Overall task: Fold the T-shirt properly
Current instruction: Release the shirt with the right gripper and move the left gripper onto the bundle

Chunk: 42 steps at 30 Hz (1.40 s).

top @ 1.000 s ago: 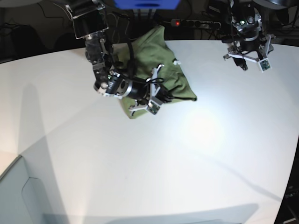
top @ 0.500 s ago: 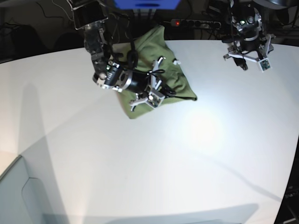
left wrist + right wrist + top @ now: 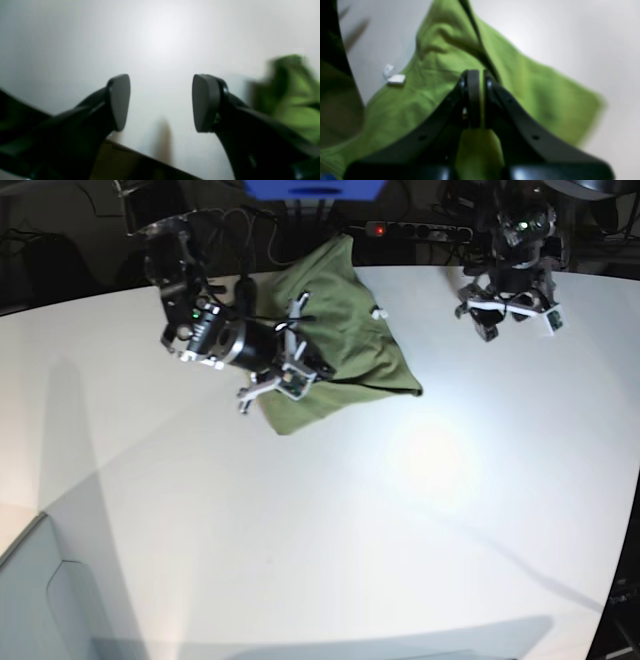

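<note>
The T-shirt point(image 3: 345, 345) lies as a rumpled olive-green bundle at the back of the white table point(image 3: 400, 530), with a small white tag point(image 3: 379, 312) at its far right edge. My right gripper point(image 3: 300, 368) hovers over the shirt's left part. In the right wrist view its jaws point(image 3: 477, 100) are pressed together above the green cloth point(image 3: 532, 82), and the tag point(image 3: 395, 78) shows to the left. My left gripper point(image 3: 510, 315) hangs over bare table at the back right, apart from the shirt. Its fingers point(image 3: 120, 102) stand partly open point(image 3: 162, 102) with nothing between them, and the shirt point(image 3: 295, 95) is a blur at right.
A power strip point(image 3: 410, 228) with a red light and cables lie beyond the table's far edge, beside a blue object point(image 3: 315, 188). A grey surface point(image 3: 40, 600) adjoins the table at the lower left.
My right arm has swung left and back, drawing its shut gripper from the shirt's front middle toward its left edge. The left gripper has turned and shifted slightly left. The shirt has stayed in place.
</note>
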### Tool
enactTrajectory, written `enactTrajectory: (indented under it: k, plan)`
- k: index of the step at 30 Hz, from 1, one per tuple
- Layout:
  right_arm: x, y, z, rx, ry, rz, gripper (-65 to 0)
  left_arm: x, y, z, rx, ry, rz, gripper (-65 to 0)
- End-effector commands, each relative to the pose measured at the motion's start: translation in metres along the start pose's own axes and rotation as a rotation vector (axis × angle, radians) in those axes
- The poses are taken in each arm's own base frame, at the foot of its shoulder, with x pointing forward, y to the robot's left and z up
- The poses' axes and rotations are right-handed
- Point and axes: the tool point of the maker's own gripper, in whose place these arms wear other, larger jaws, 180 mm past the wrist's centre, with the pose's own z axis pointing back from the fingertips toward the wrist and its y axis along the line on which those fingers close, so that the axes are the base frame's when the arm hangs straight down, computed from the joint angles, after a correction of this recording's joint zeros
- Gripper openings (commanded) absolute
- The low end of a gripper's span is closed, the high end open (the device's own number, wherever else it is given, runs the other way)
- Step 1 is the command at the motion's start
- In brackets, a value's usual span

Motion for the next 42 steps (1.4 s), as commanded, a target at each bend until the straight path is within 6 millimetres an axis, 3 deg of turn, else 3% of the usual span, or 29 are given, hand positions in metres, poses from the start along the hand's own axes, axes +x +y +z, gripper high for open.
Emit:
enactTrajectory:
  k: [1,8,12,14,17,19,27,34,37,40,42]
  plan:
    - [0.014,-0.003,0.008,-0.008,-0.054,0.02,-63.9,0.009,-0.004,0.003,-0.027,-0.025,0.007,-27.4]
    - [0.006,-0.042,0.054,-0.179,-0.049,0.007,-61.6,-0.018,-0.059,0.006,-0.272,0.114,0.118,-27.4]
    - [-0.01,-0.057,0.07,-0.245,-0.023,-0.034,-46.1,-0.043,-0.093,0.013,-0.367,0.198,0.143,-25.7]
    - [-0.015,-0.06,0.074,-0.26,-0.014,-0.046,-36.4,-0.053,-0.104,0.016,-0.387,0.224,0.16,-20.1]
    - [-0.022,-0.062,0.079,-0.277,-0.002,-0.062,-28.2,-0.062,-0.116,0.018,-0.416,0.247,0.18,-12.3]
    - [-0.022,-0.062,0.08,-0.279,-0.002,-0.062,-26.8,-0.073,-0.12,0.017,-0.422,0.281,0.182,-9.6]
    - [-0.022,-0.063,0.08,-0.282,0.0,-0.062,-26.8,-0.11,-0.145,-0.002,-0.461,0.387,0.165,-9.7]
    - [-0.035,-0.086,0.104,-0.377,0.017,-0.095,-26.8,-0.129,-0.158,-0.013,-0.48,0.451,0.139,-10.1]
    - [-0.041,-0.094,0.115,-0.416,0.026,-0.108,-26.8,-0.136,-0.156,-0.018,-0.47,0.471,0.134,-20.2]
    - [-0.051,-0.093,0.122,-0.434,0.041,-0.133,-26.8,-0.137,-0.157,-0.019,-0.497,0.462,0.118,-39.6]
    - [-0.055,-0.091,0.124,-0.435,0.048,-0.142,-26.8,-0.139,-0.158,-0.019,-0.517,0.463,0.11,-44.2]
